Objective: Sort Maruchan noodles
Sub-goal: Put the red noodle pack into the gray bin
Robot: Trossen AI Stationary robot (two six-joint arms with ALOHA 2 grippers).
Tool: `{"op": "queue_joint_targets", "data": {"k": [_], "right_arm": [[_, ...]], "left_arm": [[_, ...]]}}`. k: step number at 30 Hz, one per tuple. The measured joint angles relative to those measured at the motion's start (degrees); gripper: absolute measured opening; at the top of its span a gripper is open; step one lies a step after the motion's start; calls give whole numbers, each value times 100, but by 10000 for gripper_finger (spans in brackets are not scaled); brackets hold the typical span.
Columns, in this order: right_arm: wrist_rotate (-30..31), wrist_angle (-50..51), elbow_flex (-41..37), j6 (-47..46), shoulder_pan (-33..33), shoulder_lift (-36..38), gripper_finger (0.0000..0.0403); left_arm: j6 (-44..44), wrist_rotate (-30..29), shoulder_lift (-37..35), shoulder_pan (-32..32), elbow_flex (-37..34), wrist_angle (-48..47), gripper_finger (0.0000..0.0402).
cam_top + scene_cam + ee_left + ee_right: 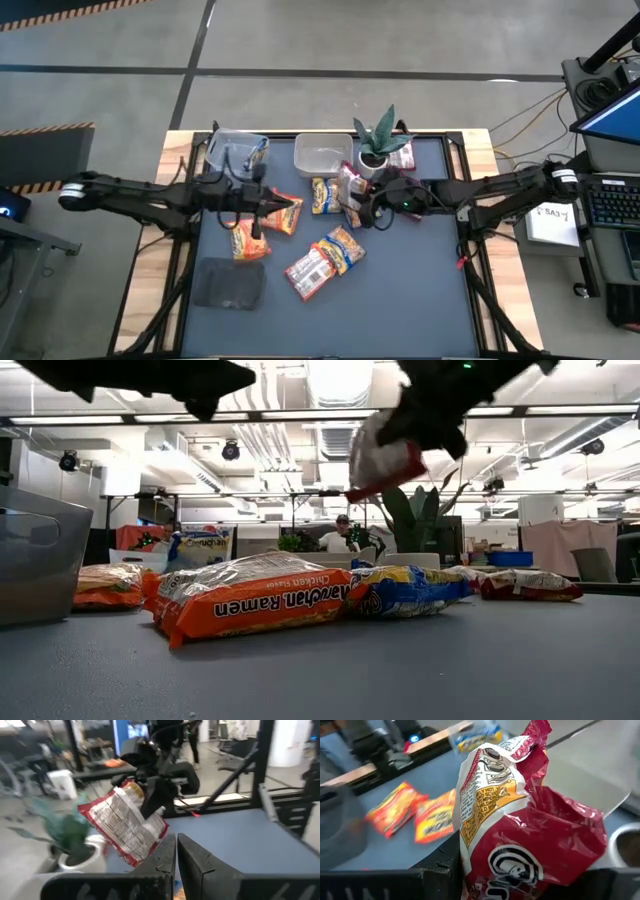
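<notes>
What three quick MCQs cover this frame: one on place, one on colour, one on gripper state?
1. Where is the potted plant?
A. Far edge, beside a clear tub
B. Near edge
C. On the grey pad

2. What colour is the packet that the right gripper holds?
A. Blue-yellow
B. Red-and-white
C. Orange

3. What is the left gripper doing?
A. Holding a packet
B. Inside a tub
C. Shut, holding nothing

Key: 1 A, high view shows it by the tub. 2 B, right wrist view. 3 C, fingers together, nothing between.
</notes>
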State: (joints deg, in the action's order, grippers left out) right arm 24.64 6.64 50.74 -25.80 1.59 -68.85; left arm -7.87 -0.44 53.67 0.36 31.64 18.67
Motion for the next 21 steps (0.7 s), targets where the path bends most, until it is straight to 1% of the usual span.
{"op": "queue_joint_targets", "data": {"k": [4, 7, 14, 19, 21], "right_arm": [[375, -8, 662, 360, -175, -499, 133], [446, -18, 1176, 566, -364, -969, 134], [701, 30, 2321, 715, -787, -2096, 135], [702, 14, 2920, 731, -1061, -2791, 136], [834, 60, 3101, 731, -1139, -3053, 136]], "left_arm": [[-330, -527, -413, 0, -214, 9, 0], [-464, -738, -626, 0, -297, 16, 0], [-497, -763, -913, 0, -598, -22, 0], [-440, -761, -1003, 0, -627, -29, 0], [-358, -760, -1068, 0, -625, -84, 0]]}}
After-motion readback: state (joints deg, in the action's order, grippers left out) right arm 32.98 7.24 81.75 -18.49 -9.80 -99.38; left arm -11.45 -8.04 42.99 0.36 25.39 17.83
